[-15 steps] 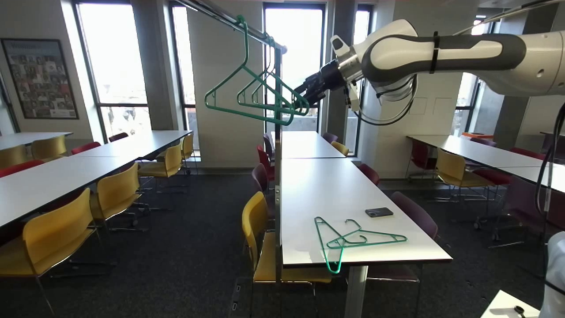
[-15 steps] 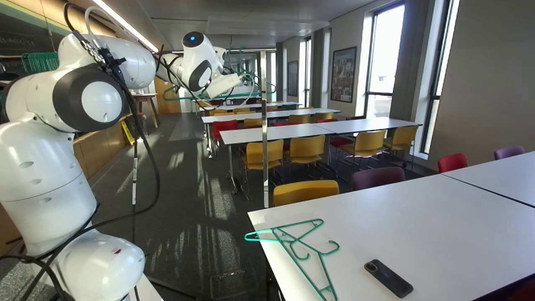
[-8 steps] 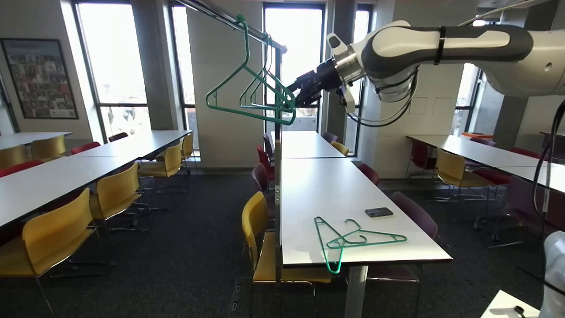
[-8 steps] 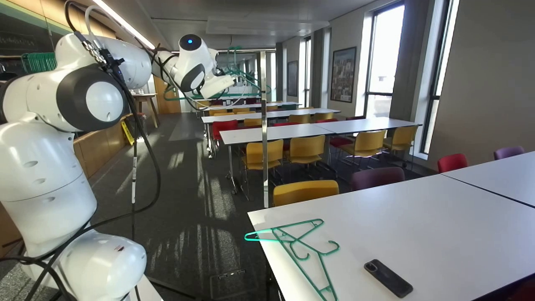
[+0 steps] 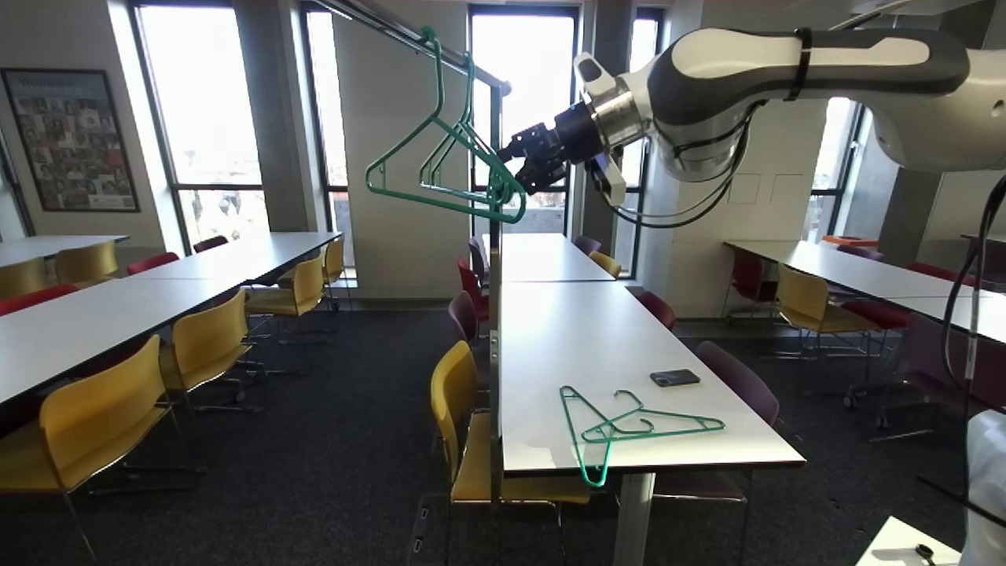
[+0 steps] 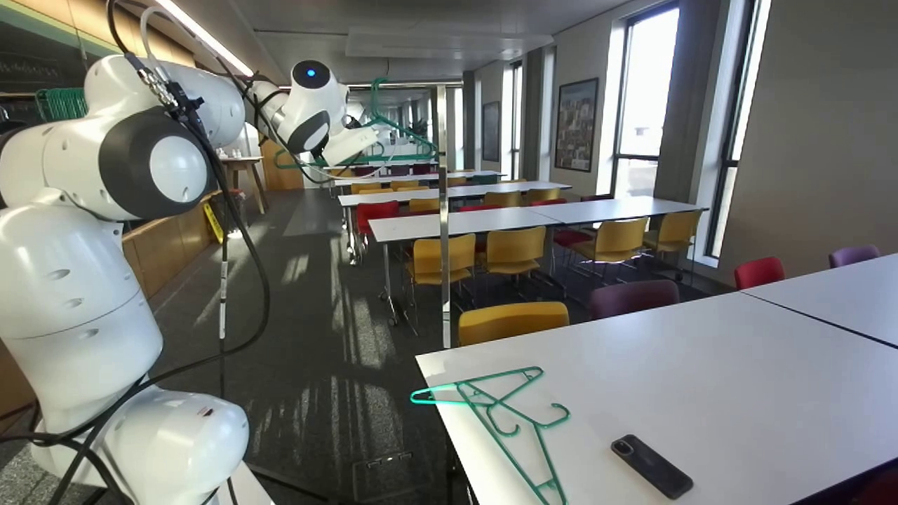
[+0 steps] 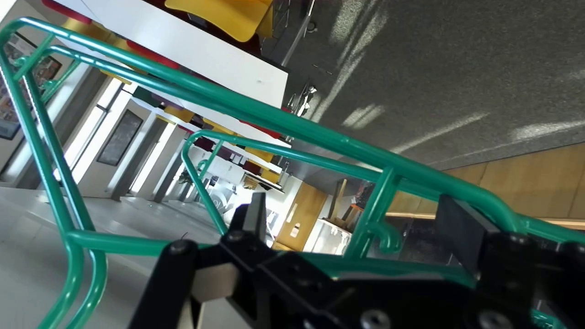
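Several green plastic hangers hang from a metal rail (image 5: 377,20). The front hanger (image 5: 438,79) has its hook over the rail, and more hangers (image 5: 468,94) hang close behind it. My black gripper (image 5: 515,171) is at their right lower corners, with its jaws wide apart. In the wrist view the gripper (image 7: 352,203) stands open, one finger (image 7: 258,214) and the opposite pad (image 7: 461,233) spread either side of a hanger's short crossbar (image 7: 372,205). The right pad overlaps the hanger's corner there; I cannot tell whether they touch. The lower bar runs partly hidden behind the fingers.
An upright post (image 5: 495,314) carries the rail's end, close to the gripper. Below stands a white table (image 5: 574,346) with two crossed green hangers (image 5: 660,435) and a dark phone (image 5: 674,378). A yellow chair (image 5: 448,401) stands beside the post.
In an exterior view my gripper has shifted left. The rear hangers have slid and swung left, nearer the front one. The jaws stay wide; the table items are unmoved.
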{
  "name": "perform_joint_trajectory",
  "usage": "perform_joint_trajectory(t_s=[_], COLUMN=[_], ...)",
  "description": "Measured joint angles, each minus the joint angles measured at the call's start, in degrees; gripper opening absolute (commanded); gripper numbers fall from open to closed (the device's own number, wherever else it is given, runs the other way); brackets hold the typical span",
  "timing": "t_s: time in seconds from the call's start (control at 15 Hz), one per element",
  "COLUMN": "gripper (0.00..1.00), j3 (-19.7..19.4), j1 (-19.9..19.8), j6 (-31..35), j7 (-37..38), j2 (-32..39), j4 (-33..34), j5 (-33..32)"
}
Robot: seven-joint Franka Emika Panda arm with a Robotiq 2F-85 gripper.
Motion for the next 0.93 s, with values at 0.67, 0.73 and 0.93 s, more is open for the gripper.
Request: perform_joint_trajectory(t_s=[0.67, 0.73, 0.93], gripper=[1.0, 1.0, 1.0], j3=[4.44, 5.4, 7.7], j1=[-0.23, -0.84, -2.45], j6=[-3.82, -4.11, -4.65], j7=[-2.14, -2.28, -3.2], j2=[-0.25, -0.31, -0.38], j4=[-0.41, -0.49, -0.65], j5=[1.03, 1.35, 2.16])
